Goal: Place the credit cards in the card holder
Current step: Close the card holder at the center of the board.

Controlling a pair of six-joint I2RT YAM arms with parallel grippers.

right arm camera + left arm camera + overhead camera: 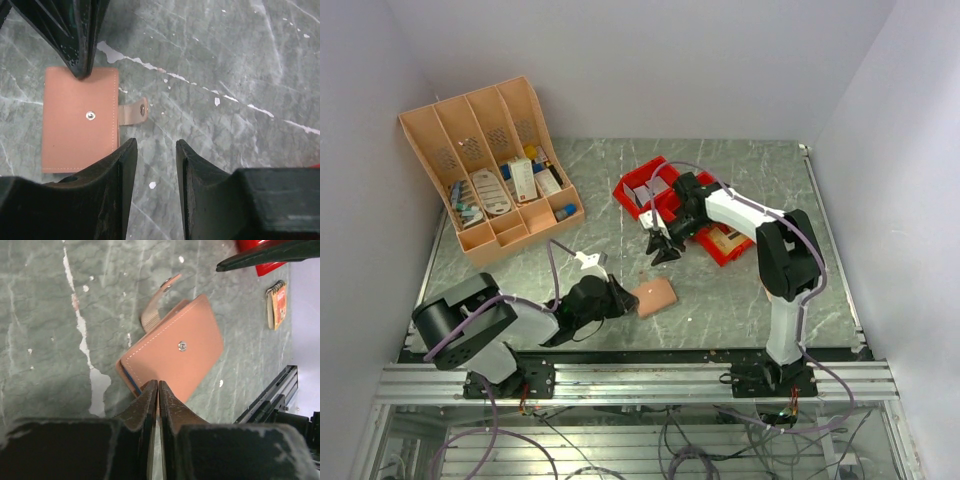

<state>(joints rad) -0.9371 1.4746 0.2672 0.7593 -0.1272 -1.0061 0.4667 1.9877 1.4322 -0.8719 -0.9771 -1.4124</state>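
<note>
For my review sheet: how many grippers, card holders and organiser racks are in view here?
Grippers: 2 (left gripper, right gripper)
Card holder: 1
Organiser rack: 1
Total: 4

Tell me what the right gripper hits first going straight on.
Probably the bare table, just beside the card holder's strap. The right gripper's open jaws straddle nothing else, though one finger could graze the strap; depth is unclear.

No legible text, small notebook cover print too blurred, organiser rack labels too small
</note>
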